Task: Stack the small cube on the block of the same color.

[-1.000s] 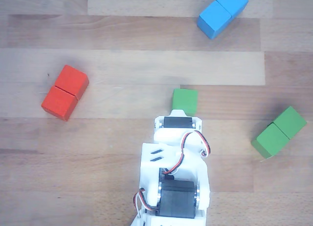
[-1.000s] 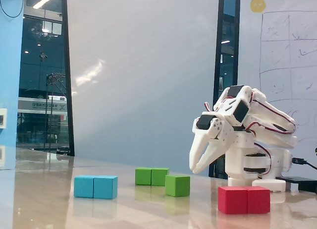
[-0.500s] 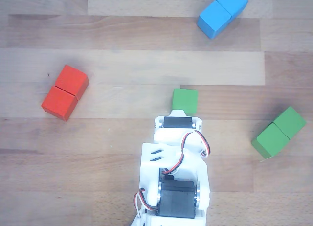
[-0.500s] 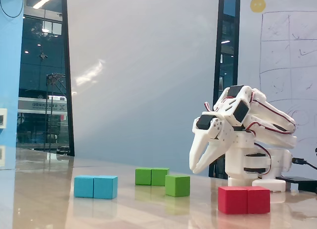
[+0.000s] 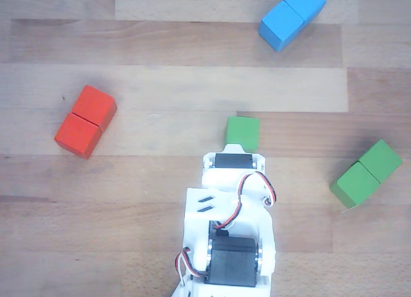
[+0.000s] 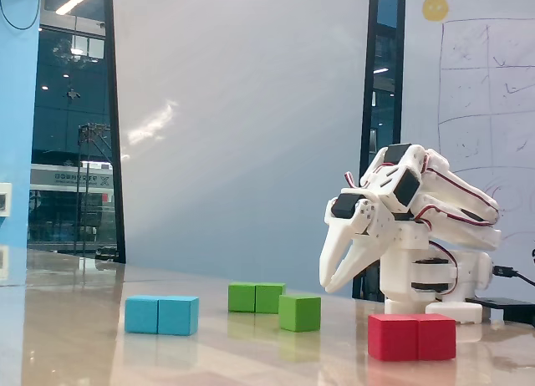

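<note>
Hovering hand (image 6: 328,283) behind small cube (image 5: 243,132)

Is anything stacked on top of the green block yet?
No. The green block has a bare top in the other view, and nothing rests on it in the fixed view. The small cube sits apart on the table, just ahead of the gripper.

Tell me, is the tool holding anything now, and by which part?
Nothing is held. The tool hangs shut above the table, apart from the small green cube.

office or lab | whiteboard (image 6: 485,110) with drawn grid | tall glass partitions (image 6: 75,127) | wooden table (image 5: 160,72)
</note>
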Robot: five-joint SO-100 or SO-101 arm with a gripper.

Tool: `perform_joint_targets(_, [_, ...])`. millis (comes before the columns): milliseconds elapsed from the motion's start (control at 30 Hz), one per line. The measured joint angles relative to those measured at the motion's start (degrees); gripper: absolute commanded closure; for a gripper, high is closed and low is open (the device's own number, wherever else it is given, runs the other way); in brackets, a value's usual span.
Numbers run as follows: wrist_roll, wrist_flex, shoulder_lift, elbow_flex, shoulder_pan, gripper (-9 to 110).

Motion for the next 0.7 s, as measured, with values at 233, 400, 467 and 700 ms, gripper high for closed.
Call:
perform_joint_targets(233, [0.0,0.0,-0.26,0.0,0.0,101])
perform_joint_targets(400, [-0.35,-1.67,-6.15,-2.46,0.0,101])
perform_joint_targets(467, [-0.35,-2.37,-9.49,-4.92,0.0,101])
perform_joint_targets(700, [-0.35,-3.16,-25.22,-18.02,0.0,101])
